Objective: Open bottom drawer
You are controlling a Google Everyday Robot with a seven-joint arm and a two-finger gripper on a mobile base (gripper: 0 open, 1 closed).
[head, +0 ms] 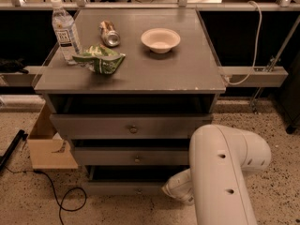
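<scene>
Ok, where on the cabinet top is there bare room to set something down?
The front strip of the cabinet top, ahead of the green bag and bowl, is bare, widest at the right front corner. The back left is crowded: water bottle, can and bag sit close. The tool is low, by the bottom drawer.

Lab/workshop: speckled floor [276, 191], metal rail [253, 74] with a white cable [255, 32] behind the grey cabinet [187, 69], cardboard box [49, 149], loose black cord [65, 201], robot arm [225, 172]. The gripper [166, 190] is low at the cabinet's foot.
</scene>
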